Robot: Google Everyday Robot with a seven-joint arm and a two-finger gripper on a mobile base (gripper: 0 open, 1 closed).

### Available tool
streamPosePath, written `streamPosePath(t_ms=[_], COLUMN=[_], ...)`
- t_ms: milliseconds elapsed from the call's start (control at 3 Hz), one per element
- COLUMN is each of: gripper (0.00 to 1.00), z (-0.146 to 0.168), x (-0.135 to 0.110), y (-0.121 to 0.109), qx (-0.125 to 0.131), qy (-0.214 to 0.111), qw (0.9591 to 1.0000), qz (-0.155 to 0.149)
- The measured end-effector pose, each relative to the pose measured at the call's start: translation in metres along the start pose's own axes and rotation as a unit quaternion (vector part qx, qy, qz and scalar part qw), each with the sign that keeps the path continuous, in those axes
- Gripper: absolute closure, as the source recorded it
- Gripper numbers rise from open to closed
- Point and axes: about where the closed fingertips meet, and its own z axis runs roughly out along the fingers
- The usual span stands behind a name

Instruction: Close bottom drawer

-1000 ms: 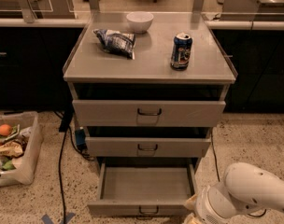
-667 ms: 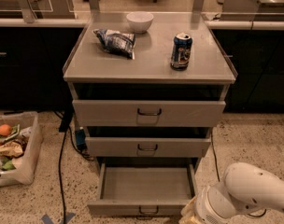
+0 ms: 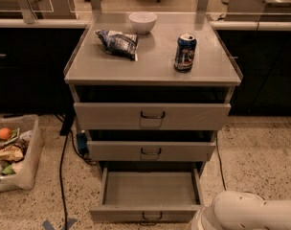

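Note:
The bottom drawer (image 3: 150, 188) of the grey metal cabinet is pulled far out, its plain tray empty. Its low front panel (image 3: 145, 213) with a small dark wire handle (image 3: 151, 217) sits at the bottom edge of the camera view. The middle drawer (image 3: 150, 150) and the top drawer (image 3: 151, 116) stand slightly out. My white arm (image 3: 251, 212) fills the bottom right corner, just right of the bottom drawer's front. The gripper is below the frame and out of view.
On the cabinet top (image 3: 152, 61) are a white bowl (image 3: 142, 22), a chip bag (image 3: 117, 43) and a blue soda can (image 3: 185, 52). A plastic bin (image 3: 14, 152) with items stands on the floor at left. A black cable (image 3: 62, 176) runs down the floor left of the cabinet.
My arm has dropped slightly lower and the yellowish gripper part seen by the drawer's right front corner has left the frame. The drawers have not moved.

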Motion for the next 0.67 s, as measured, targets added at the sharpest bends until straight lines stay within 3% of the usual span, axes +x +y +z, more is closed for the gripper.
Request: streamPosePath(t_ms=[333,667], gripper=[1.0,1.0], z=[0.053,0.093], x=[0.017,0.021], y=[-0.007,-0.013], qx=[0.002,-0.009], qy=[0.015,0.007], qw=[0.9985,0.9955], qz=[0.052,0.094])
